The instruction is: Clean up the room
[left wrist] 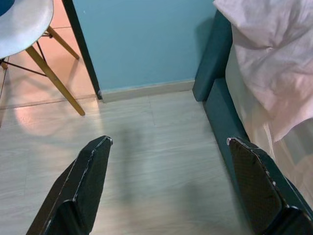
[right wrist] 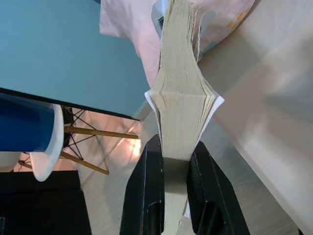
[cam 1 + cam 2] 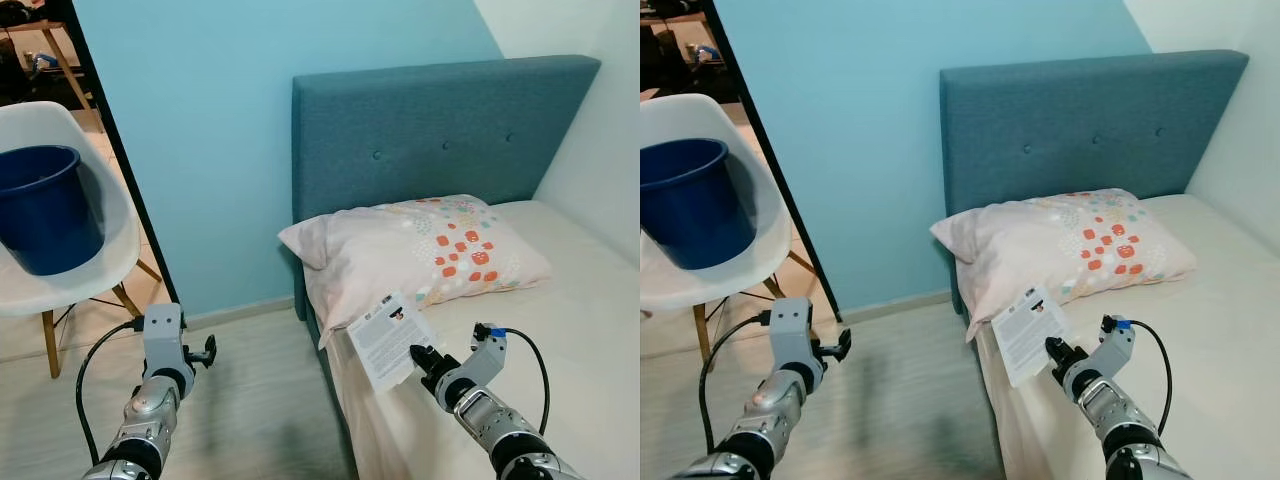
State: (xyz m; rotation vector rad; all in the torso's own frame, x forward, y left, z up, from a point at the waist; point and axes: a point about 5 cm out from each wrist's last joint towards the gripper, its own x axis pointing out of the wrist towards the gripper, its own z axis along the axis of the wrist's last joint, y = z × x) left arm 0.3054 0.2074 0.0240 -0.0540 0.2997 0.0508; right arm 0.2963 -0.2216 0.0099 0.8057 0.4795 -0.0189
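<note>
Book [image 3: 390, 338]: thick white paperback, printed back cover up, at the near edge of the bed by its left side; held in the air, far corner clear of the pillow, near end clamped in the right gripper.
Book pages [image 2: 181, 93]: cream page edges fanned slightly above the clamp, seen edge-on from the right wrist.
Right gripper [image 3: 425, 362]: at about 5 o'clock in the head view, raised over the mattress; black fingers [image 2: 142, 196] closed tight on the book's near end, one on each cover.
Left gripper [image 3: 200, 352]: at about 7 o'clock, raised over the floor beside the bed; fingers [image 1: 83, 181] spread wide apart, holding nothing.
Bed [image 3: 580, 330]: cream sheet, teal upholstered headboard [image 3: 440, 120] at 12 o'clock against the blue wall.
Pillow [image 3: 420, 250]: pale pink with orange and grey squares toward its right half, lying at the head of the bed, left corner hanging past the mattress edge.
Chair [image 3: 110, 230]: white shell seat on wooden legs, at 9 o'clock, well apart from the bed.
Bucket [image 3: 45, 205]: dark blue, upright on the chair seat.
Floor [image 1: 156, 147]: pale wood planks between chair and bed.
</note>
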